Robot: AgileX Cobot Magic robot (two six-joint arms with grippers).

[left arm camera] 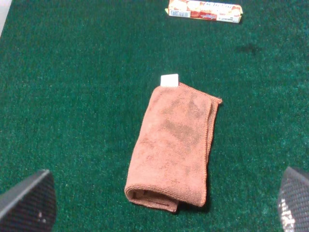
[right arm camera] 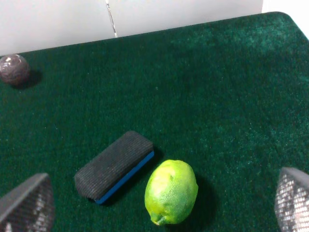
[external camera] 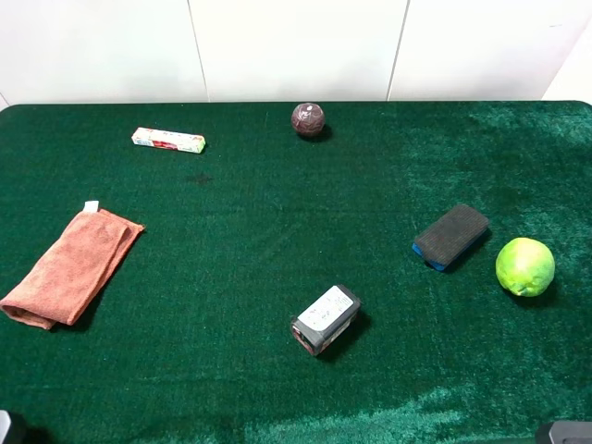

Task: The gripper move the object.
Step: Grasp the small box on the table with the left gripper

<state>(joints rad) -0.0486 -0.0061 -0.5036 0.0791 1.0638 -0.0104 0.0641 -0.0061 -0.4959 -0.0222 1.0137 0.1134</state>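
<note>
The object, a small dark grey box [external camera: 326, 318] with a white label on top and a reddish end face, lies on the green table near the front middle in the high view. It does not show in either wrist view. Both grippers are drawn back at the front corners. My left gripper [left arm camera: 159, 205] has its fingers [left arm camera: 26, 203] wide apart and empty, above an orange cloth. My right gripper [right arm camera: 159, 205] has its fingers [right arm camera: 26, 205] wide apart and empty, above a sponge block and a lime. Neither gripper is near the box.
A folded orange cloth [external camera: 69, 266] lies at the left. A long white-and-red box [external camera: 167, 140] is at the back left, a dark ball [external camera: 308, 119] at the back middle. A black-and-blue sponge block [external camera: 450, 236] and a green lime [external camera: 524, 266] lie at the right.
</note>
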